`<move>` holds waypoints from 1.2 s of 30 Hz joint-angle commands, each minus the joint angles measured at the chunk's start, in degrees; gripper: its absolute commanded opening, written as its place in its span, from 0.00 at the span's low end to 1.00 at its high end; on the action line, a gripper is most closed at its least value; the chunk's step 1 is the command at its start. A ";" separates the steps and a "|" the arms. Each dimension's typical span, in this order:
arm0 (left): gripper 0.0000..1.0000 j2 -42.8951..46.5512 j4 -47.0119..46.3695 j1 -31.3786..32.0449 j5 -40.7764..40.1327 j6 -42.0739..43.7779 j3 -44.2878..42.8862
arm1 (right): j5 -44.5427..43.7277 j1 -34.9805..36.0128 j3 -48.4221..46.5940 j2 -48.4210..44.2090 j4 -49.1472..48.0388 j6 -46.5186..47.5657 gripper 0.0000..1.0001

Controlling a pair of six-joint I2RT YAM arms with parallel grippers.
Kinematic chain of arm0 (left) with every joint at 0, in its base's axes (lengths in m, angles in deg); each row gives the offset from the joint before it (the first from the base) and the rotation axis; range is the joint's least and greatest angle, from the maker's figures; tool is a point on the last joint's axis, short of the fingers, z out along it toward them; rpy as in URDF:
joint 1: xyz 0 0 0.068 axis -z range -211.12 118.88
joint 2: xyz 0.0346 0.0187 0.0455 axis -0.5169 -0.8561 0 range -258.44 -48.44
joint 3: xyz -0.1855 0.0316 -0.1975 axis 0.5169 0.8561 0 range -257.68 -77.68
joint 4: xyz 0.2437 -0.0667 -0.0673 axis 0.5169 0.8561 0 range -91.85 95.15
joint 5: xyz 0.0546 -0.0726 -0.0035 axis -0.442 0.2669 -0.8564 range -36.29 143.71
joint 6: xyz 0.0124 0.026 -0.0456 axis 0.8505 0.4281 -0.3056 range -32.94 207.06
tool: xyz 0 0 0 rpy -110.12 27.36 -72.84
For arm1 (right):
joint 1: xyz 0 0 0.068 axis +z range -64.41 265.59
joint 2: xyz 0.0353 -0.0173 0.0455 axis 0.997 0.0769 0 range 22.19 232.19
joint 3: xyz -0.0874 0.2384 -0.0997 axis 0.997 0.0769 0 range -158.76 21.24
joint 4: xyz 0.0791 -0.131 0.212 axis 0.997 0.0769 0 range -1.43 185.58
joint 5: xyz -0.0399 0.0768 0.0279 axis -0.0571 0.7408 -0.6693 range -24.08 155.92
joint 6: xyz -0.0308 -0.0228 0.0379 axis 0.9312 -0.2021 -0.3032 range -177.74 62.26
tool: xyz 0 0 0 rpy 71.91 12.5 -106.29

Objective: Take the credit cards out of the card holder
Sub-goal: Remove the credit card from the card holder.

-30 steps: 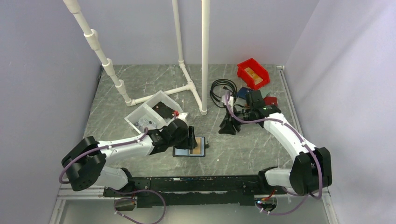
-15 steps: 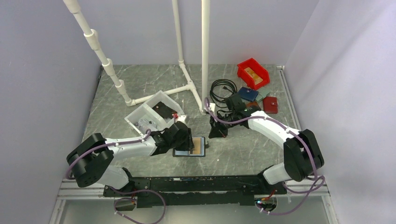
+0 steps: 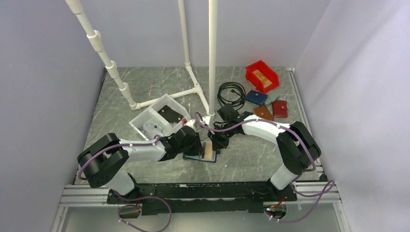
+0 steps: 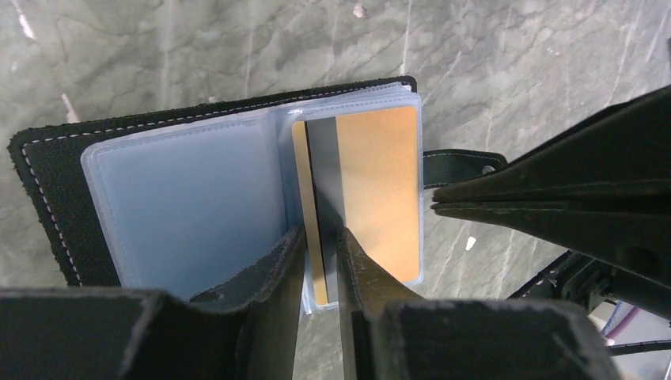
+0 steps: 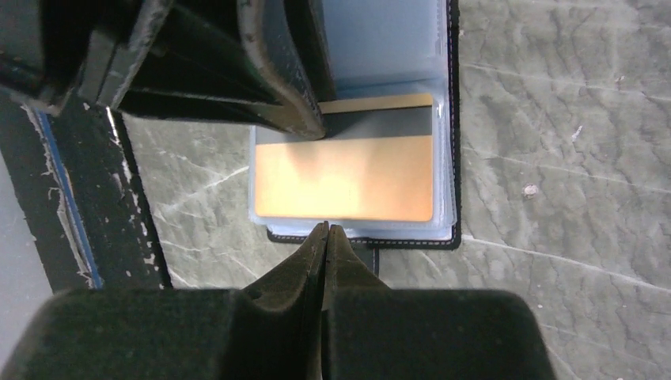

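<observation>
Credit card (image 4: pixel 378 190), smooth gold-tan plastic with a dark stripe, sits in a glossy clear sleeve of the card holder (image 4: pixel 47 182). This grained black case with pale stitching lies open flat on the grey marbled worktop (image 4: pixel 514 63). The left wrist view shows most of the pale blue-grey window beside the card, and the left gripper (image 4: pixel 318 237) narrowly parted over the stripe. The right wrist view shows the right gripper (image 5: pixel 326 229) pressed together at the holder's outer edge.
</observation>
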 commanded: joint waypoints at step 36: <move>0.23 -3.91 -33.60 -10.08 19.51 -11.90 15.67 | -7.78 6.42 -8.24 14.22 4.64 -2.49 0.00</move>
